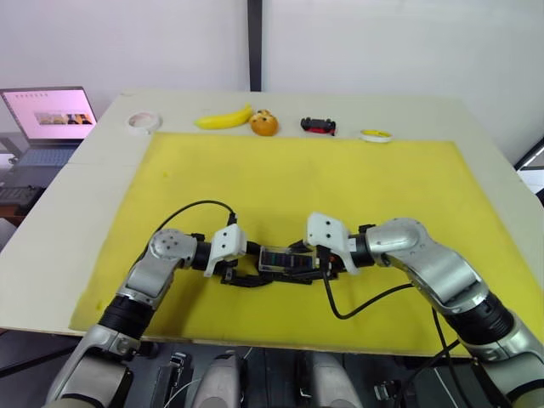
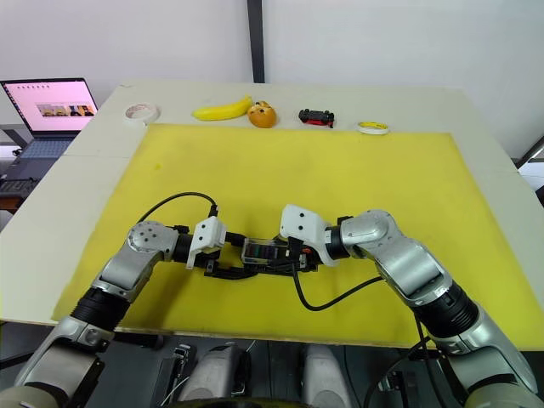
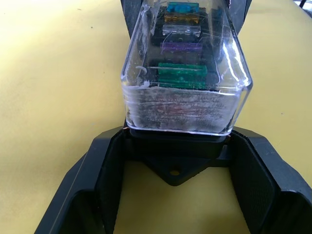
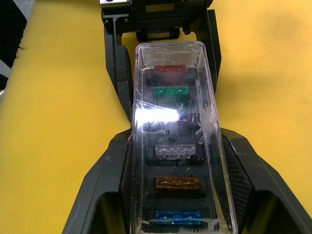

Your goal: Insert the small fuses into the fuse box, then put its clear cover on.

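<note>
The black fuse box (image 1: 285, 260) lies on the yellow mat (image 1: 340, 183) near the front edge. The clear cover (image 3: 185, 63) sits over it. Under the cover stand the small fuses: a green one (image 3: 183, 73), a purple one (image 3: 181, 47), a grey-white one (image 4: 174, 151), a brown one (image 4: 177, 183), a teal one (image 4: 178, 216) and a red one (image 4: 169, 68). My left gripper (image 1: 253, 265) closes on the box's left end, its fingers (image 3: 109, 165) flanking the base. At the right end my right gripper (image 1: 308, 263) is shut on the covered box, fingers (image 4: 114, 165) against its sides.
Along the table's far edge lie a tape roll (image 1: 144, 122), a banana (image 1: 225, 117), an orange toy (image 1: 264, 123), a black-and-red toy car (image 1: 318, 126) and a small yellow roll (image 1: 376, 135). A laptop (image 1: 51, 115) stands off the table at far left.
</note>
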